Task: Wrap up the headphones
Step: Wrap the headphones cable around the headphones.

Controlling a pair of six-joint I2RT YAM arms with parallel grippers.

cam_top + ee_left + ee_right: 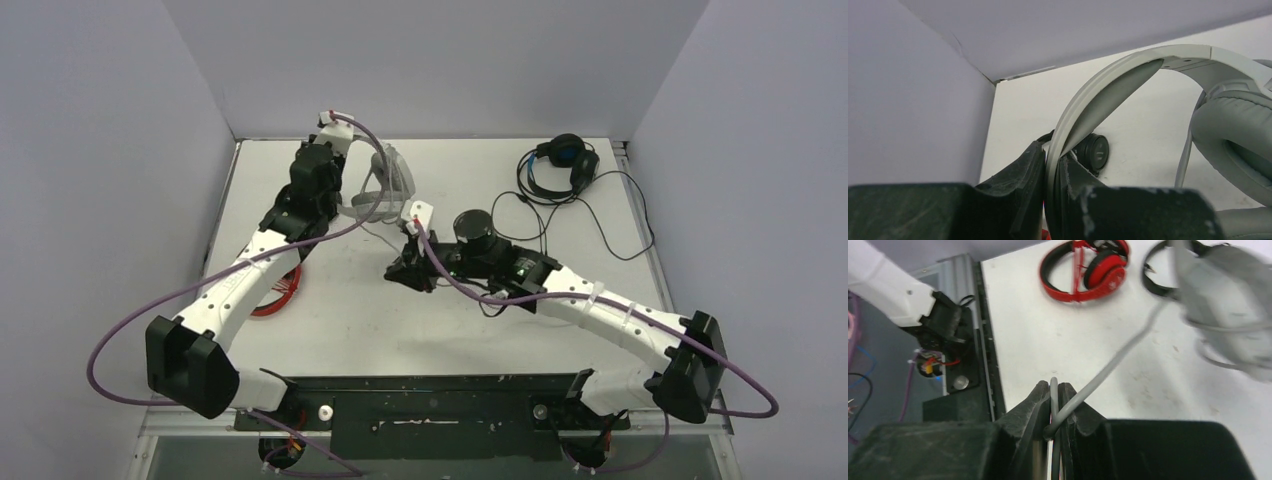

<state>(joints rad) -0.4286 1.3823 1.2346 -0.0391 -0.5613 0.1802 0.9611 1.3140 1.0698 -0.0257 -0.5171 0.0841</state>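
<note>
The white-grey headset [388, 178] is at the back of the table, left of centre. My left gripper [319, 157] is shut on its headband [1148, 62]; in the left wrist view the band is clamped between the fingers [1054, 160]. My right gripper [402, 272] is shut on the headset's thin grey cable [1118, 355], which loops between the jaws [1053, 392] and runs up to the blurred headset [1233, 305]. The red-and-black headset [1083, 267] lies under my left arm [272, 297]. The small all-black headset [474, 228] is beside the red-and-black one. The black-and-blue headset [562, 165] is at the back right.
Thin black cables [610, 225] sprawl over the right half of the table, from the black-and-blue headset toward my right arm. The enclosure walls stand close at the left, back and right. A black rail [430, 400] runs along the near edge.
</note>
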